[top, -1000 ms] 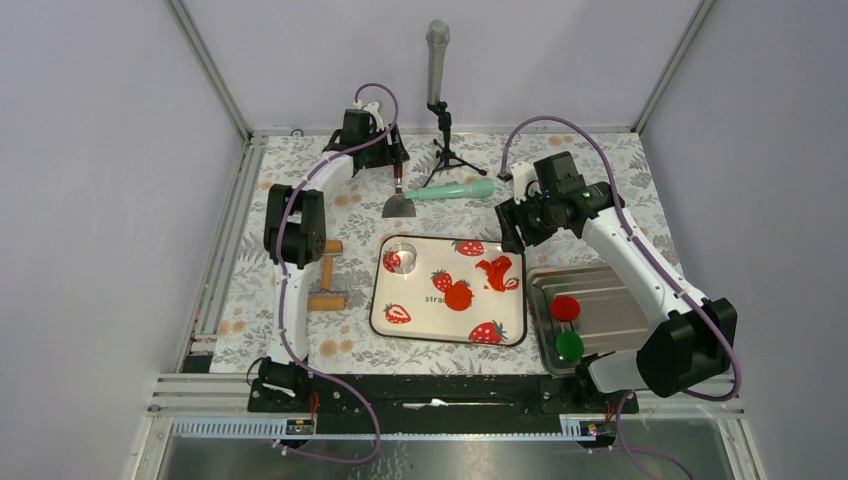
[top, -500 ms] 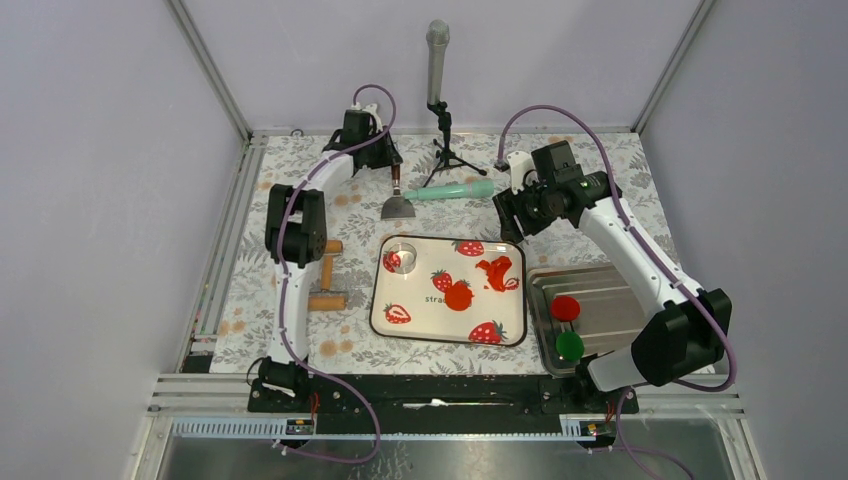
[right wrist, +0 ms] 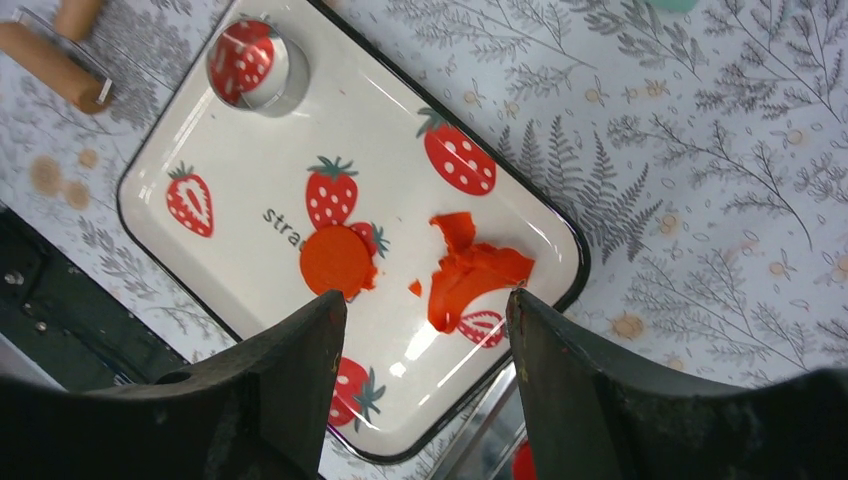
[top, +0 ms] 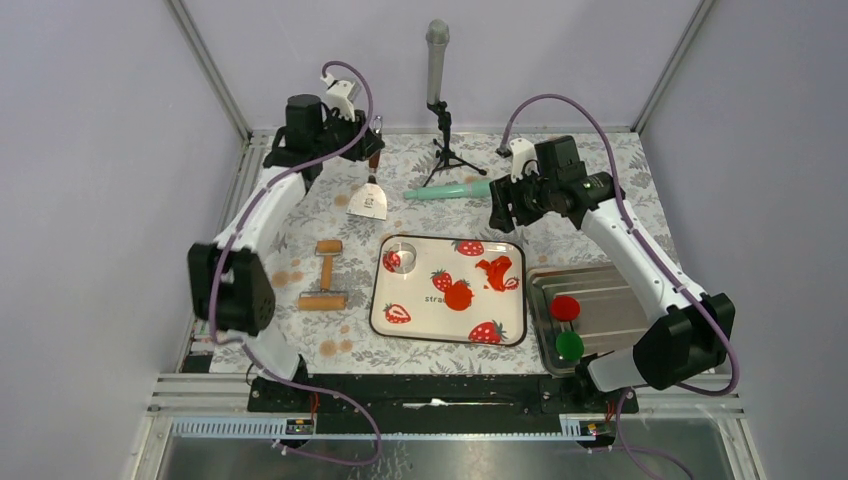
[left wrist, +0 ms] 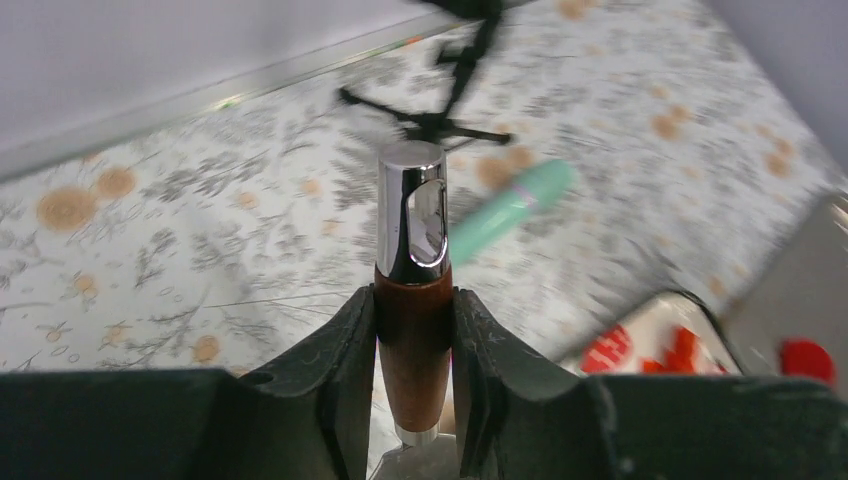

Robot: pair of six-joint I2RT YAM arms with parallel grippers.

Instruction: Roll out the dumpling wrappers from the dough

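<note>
A ragged orange-red dough scrap [top: 497, 272] lies at the right of the strawberry tray [top: 430, 322]. A round orange-red dumpling wrapper [top: 459, 295] lies flat at the tray's middle. Both show in the right wrist view, the dough [right wrist: 470, 280] and the wrapper [right wrist: 337, 260]. My left gripper [top: 372, 150] is shut on the wooden handle of a metal scraper [top: 367, 203] and holds it above the mat at the far left; the left wrist view shows the fingers clamping the handle [left wrist: 412, 340]. My right gripper [top: 498, 213] is open and empty above the tray's far right corner [right wrist: 425, 305].
A metal ring cutter [top: 401, 255] stands in the tray's far left corner. A wooden rolling pin [top: 325, 275] lies left of the tray. A steel tray [top: 610, 310] at the right holds a crimson disc [top: 565, 307] and a green disc [top: 569, 346]. A microphone stand [top: 438, 90] and a teal-handled tool [top: 450, 189] are at the back.
My left arm has risen and carried the scraper up with it. My right gripper has shifted slightly toward the back.
</note>
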